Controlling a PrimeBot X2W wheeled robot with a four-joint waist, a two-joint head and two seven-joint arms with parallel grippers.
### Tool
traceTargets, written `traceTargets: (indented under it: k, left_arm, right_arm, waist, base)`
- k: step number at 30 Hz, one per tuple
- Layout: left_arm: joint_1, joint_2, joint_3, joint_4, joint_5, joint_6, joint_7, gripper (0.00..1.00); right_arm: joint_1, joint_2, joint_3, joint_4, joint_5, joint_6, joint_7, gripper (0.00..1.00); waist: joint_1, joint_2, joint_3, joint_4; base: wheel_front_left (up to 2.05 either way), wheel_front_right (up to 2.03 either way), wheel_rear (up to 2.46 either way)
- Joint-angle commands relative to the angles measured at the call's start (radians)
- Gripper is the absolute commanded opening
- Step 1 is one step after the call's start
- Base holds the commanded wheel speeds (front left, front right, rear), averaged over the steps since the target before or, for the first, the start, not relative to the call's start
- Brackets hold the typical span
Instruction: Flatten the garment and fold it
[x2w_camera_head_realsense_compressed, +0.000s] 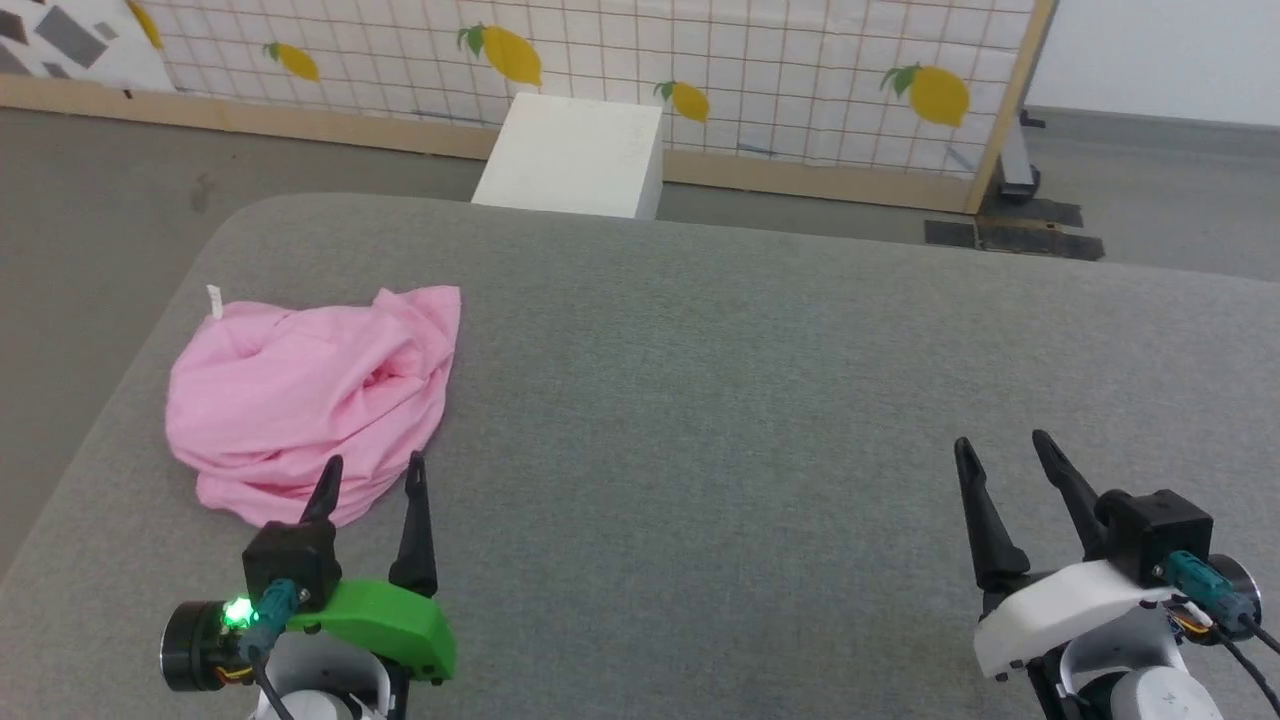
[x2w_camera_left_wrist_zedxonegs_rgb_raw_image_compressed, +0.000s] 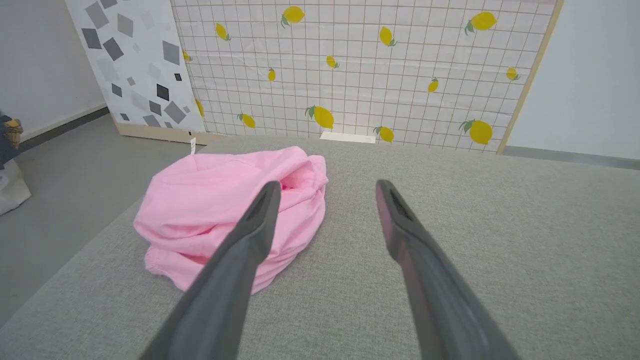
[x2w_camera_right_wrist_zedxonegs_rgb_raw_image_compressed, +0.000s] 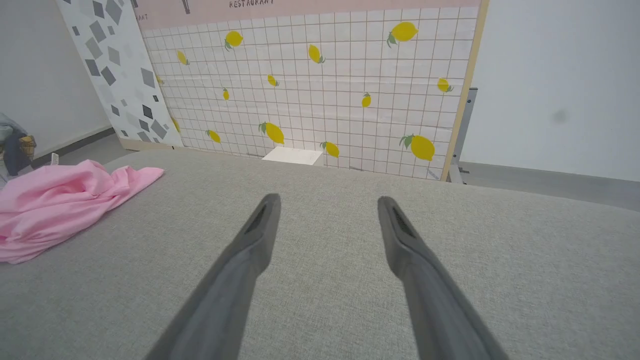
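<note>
The garment (x2w_camera_head_realsense_compressed: 310, 395) is a crumpled light-pink heap on the left part of the grey table (x2w_camera_head_realsense_compressed: 750, 380), with a small white tag (x2w_camera_head_realsense_compressed: 214, 300) standing up at its far left corner. My left gripper (x2w_camera_head_realsense_compressed: 372, 464) is open just in front of the heap's near edge, nothing between its fingers. In the left wrist view the garment (x2w_camera_left_wrist_zedxonegs_rgb_raw_image_compressed: 220, 210) lies ahead and to the left of the left gripper (x2w_camera_left_wrist_zedxonegs_rgb_raw_image_compressed: 325, 187). My right gripper (x2w_camera_head_realsense_compressed: 1000, 445) is open over bare table at the lower right, far from the cloth. The right wrist view has the garment (x2w_camera_right_wrist_zedxonegs_rgb_raw_image_compressed: 60, 200) at its left edge, well left of the right gripper (x2w_camera_right_wrist_zedxonegs_rgb_raw_image_compressed: 327, 200).
The table's left edge (x2w_camera_head_realsense_compressed: 130, 330) runs close beside the garment, with grey floor (x2w_camera_head_realsense_compressed: 80, 210) beyond. A white box (x2w_camera_head_realsense_compressed: 575, 155) stands behind the far edge, against a lemon-patterned panel (x2w_camera_head_realsense_compressed: 700, 70). A bag (x2w_camera_left_wrist_zedxonegs_rgb_raw_image_compressed: 10, 165) sits on the floor at the far left.
</note>
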Motion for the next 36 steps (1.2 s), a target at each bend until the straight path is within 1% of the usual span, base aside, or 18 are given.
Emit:
traceTargets:
  k: [1, 14, 26, 27, 36]
  left_arm:
    - [-0.003, 0.001, 0.002, 0.004, -0.007, 0.006, -0.011, 1.0]
    - [-0.003, 0.0, 0.011, 0.011, -0.022, 0.011, -0.038, 1.0]
    - [-0.001, -0.001, 0.022, 0.019, -0.033, 0.012, -0.063, 1.0]
    - [-0.001, -0.001, 0.023, 0.021, -0.035, 0.012, -0.069, 1.0]
    - [0.003, -0.002, 0.027, 0.029, -0.044, 0.012, -0.087, 1.0]
  right_arm:
    - [0.013, 0.0, -0.001, 0.006, 0.011, 0.0, -0.011, 1.0]
    - [0.013, 0.0, 0.004, 0.015, 0.037, -0.001, -0.015, 1.0]
    - [0.017, 0.0, 0.009, 0.025, 0.063, -0.001, -0.02, 1.0]
    - [0.018, 0.0, 0.01, 0.028, 0.069, -0.001, -0.021, 1.0]
    - [0.023, 0.0, 0.011, 0.035, 0.087, -0.001, -0.026, 1.0]
  waist:
    - [0.0, 0.0, 0.002, 0.024]
    - [0.0, 0.0, 0.007, 0.113]
    - [0.0, 0.0, 0.011, 0.174]
    - [0.0, 0.0, 0.011, 0.187]
    - [0.0, 0.0, 0.008, 0.226]
  base:
    - [0.0, 0.0, 0.0]
    - [0.0, 0.0, 0.0]
    - [0.0, 0.0, 0.0]
    - [0.0, 0.0, 0.0]
    - [0.0, 0.0, 0.0]
